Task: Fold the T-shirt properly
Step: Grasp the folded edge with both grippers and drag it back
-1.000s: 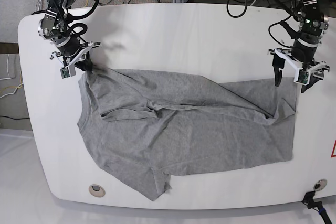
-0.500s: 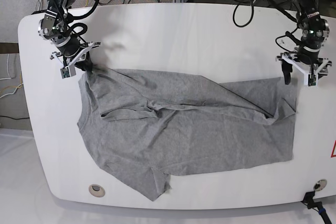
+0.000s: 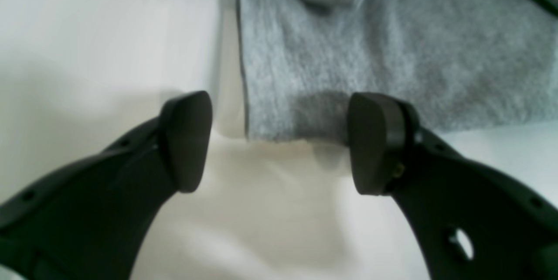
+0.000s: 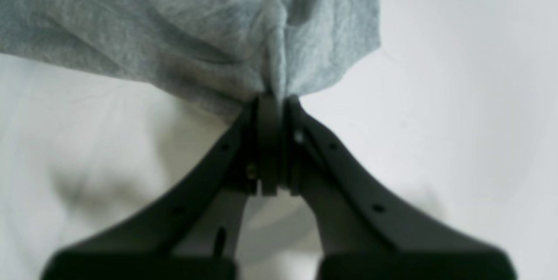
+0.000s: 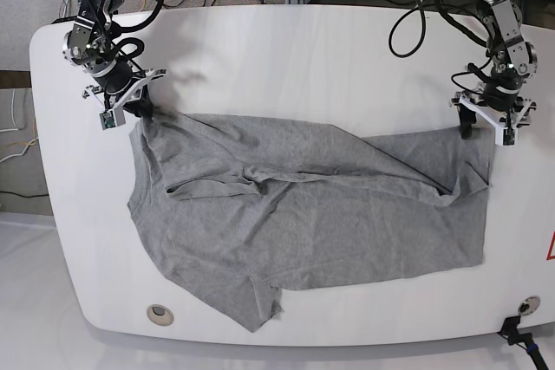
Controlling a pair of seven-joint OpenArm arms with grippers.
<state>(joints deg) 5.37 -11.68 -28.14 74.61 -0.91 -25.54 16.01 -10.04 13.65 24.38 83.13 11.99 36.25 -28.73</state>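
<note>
- Over the last second the left end effector (image 5: 487, 120) has moved from beside the shirt's edge to the far corner, and now hangs just above it; the shirt itself lies as it did.
- Its black fingers (image 3: 187, 140) are spread wide apart and hold nothing. In the left wrist view the corner of the hem sits just ahead of them, between the two pads, one pad over bare counter and the other over the cloth's edge.
- The right end effector (image 4: 272, 101) has not shifted: its jaws are clamped together on a bunched pleat of fabric at the other far corner.
- My reading is that one corner is secured and the second grasp is about to be made, so the fold proper has not begun.
- The grey, soft knit cotton T-shirt (image 5: 303, 214) lies spread between the two end effectors on the white, rounded counter (image 5: 286, 58), reaching away from both toward the near edge.
- It is rumpled, with diagonal creases across the middle, a layer already turned over near the left end effector, and a pointed flap hanging out at the near edge.
</note>
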